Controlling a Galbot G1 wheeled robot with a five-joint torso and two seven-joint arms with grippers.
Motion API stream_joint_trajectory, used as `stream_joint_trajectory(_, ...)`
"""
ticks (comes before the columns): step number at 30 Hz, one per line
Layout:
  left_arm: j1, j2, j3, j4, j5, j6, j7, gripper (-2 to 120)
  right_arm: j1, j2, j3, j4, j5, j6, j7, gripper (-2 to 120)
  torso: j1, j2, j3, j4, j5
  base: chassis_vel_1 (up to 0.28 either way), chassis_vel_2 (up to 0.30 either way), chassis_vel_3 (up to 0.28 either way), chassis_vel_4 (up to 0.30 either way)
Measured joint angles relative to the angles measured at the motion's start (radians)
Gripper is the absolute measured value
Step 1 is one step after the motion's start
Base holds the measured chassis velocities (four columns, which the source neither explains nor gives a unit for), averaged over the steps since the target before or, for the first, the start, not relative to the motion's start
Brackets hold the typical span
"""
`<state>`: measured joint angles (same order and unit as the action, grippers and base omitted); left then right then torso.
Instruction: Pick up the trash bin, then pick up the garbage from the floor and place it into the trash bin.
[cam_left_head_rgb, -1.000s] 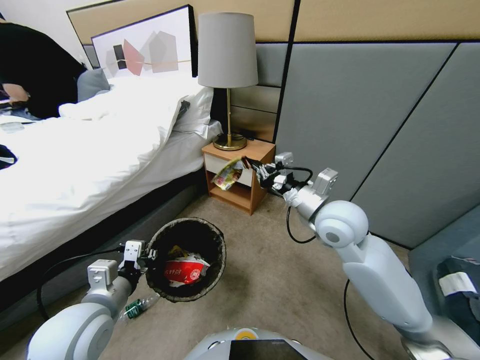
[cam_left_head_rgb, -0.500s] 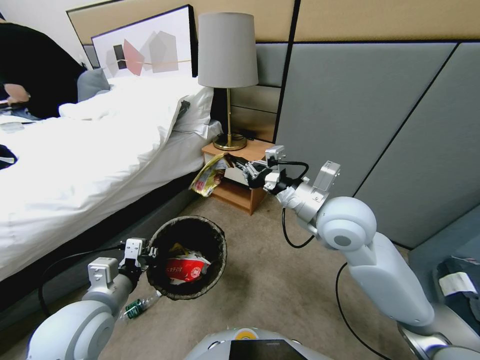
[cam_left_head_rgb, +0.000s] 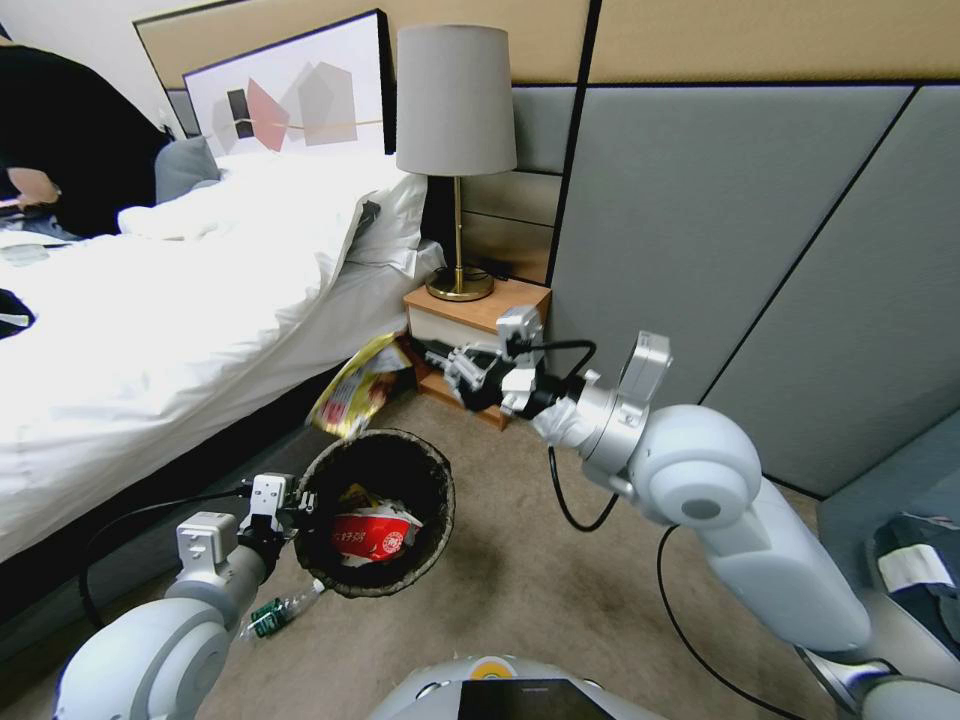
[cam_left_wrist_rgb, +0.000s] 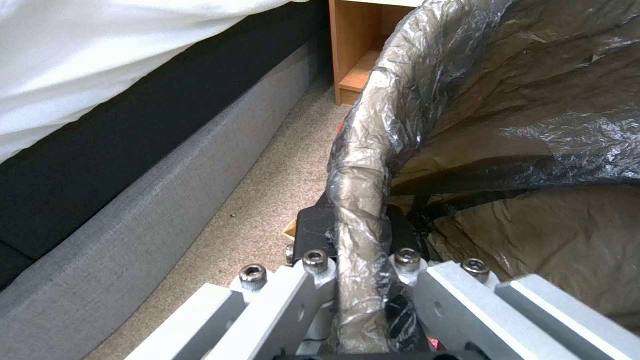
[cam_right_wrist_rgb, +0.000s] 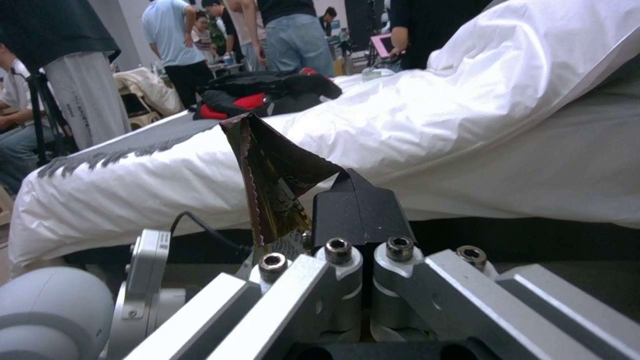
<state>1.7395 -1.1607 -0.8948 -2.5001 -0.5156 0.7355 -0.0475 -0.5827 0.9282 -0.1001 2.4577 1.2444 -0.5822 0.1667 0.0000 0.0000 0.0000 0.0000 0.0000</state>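
Bin: trash bin (cam_left_head_rgb: 375, 515), small and round, dark bag liner (cam_left_wrist_rgb: 520, 115) folded over its rim; held up off the floor (cam_left_head_rgb: 540, 570) near the bed's lower edge
Bin contents: red-and-white packet (cam_left_head_rgb: 368, 540) and a bit of yellow litter lying at the bottom
Left gripper: left gripper (cam_left_head_rgb: 285, 508) at the bin's near-left rim, jaws clenched on the rim with the liner pinched between them; the left wrist view shows the rolled liner edge (cam_left_wrist_rgb: 360, 200) running straight through the grip
Right gripper: right gripper (cam_left_head_rgb: 440, 362) reaching in front of the nightstand (cam_left_head_rgb: 480, 320), jaws closed on one end of a yellow wrapper (cam_left_head_rgb: 355, 385)
Wrapper position: hangs from the gripper just above the far rim of the bin, between bed and nightstand, not yet inside
Wrapper handling: judged very light, thin and limp; foil-like and likely slippery, so a pinch on a crimped end seems safest; it may flutter or catch the rim on release
Bin handling: judged light and stiff enough for a one-sided rim hold, though the slick liner could slide under the pads
Left on floor: green bottle (cam_left_head_rgb: 275, 613) lying below the bin beside the left arm
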Motion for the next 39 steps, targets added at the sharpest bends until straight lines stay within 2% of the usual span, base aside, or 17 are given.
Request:
stream_joint_trajectory(21, 0.001, -0.002, 0.0, 0.0, -0.001, 0.0, -0.001, 1, -0.06, -0.023, -0.033, -0.005, -0.082, -0.019, -0.042, 0, 0.0, 0.0, 0.0, 0.0, -0.0001, 0.0, 0.0, 0.0, 0.0)
stream_joint_trajectory(30, 0.002, -0.002, 0.0, 0.0, -0.003, 0.0, -0.001, 1, -0.089, -0.022, -0.069, -0.092, -0.188, -0.013, -0.081, 0, 0.0, 0.0, 0.0, 0.0, 0.0, 0.0, 0.0, 0.0, 0.0)
stream_joint_trajectory(39, -0.001, -0.002, 0.001, 0.0, -0.004, 0.0, -0.001, 1, -0.109, -0.024, -0.085, -0.128, -0.227, -0.009, -0.093, 0, 0.0, 0.0, 0.0, 0.0, -0.0001, 0.0, 0.0, 0.0, 0.0)
